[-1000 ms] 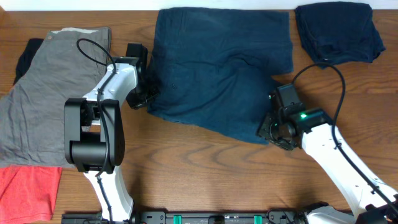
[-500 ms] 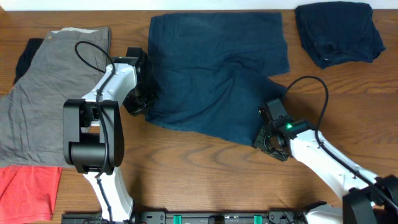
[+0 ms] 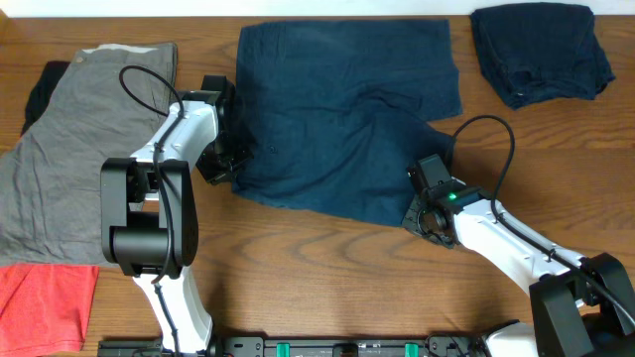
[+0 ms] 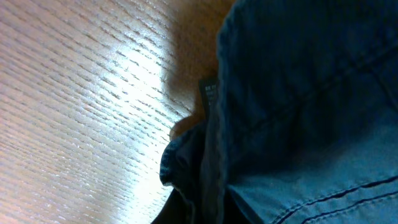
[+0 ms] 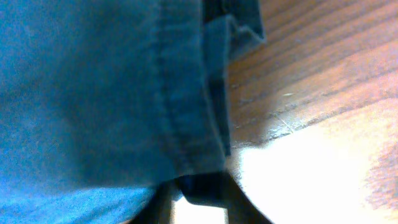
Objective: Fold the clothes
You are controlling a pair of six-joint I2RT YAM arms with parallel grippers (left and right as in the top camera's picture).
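1. Dark blue shorts [image 3: 347, 109]: these lie rumpled and spread at the centre of your worktop [image 3: 327, 278], towards its far edge.
2. Left tool [image 3: 226, 161]: this sits at the shorts' left edge. Your wrist view shows the hem bunched into a fold between the pressed-together fingers, so it is pinching the shorts. A small dark label [image 4: 209, 94] shows just beside that edge.
3. Right tool [image 3: 417, 213]: this sits at the shorts' lower right corner. The stitched hem [image 5: 186, 124] runs down into its dark fingers [image 5: 233, 202], which are closing on the cloth.
4. Navy piece [image 3: 541, 50]: folded, at the far right corner, apart from the shorts.
5. Grey garment [image 3: 69, 159]: at the left, overlapping a black piece [image 3: 45, 84].
6. Coral-red piece [image 3: 40, 302]: at the near left corner.
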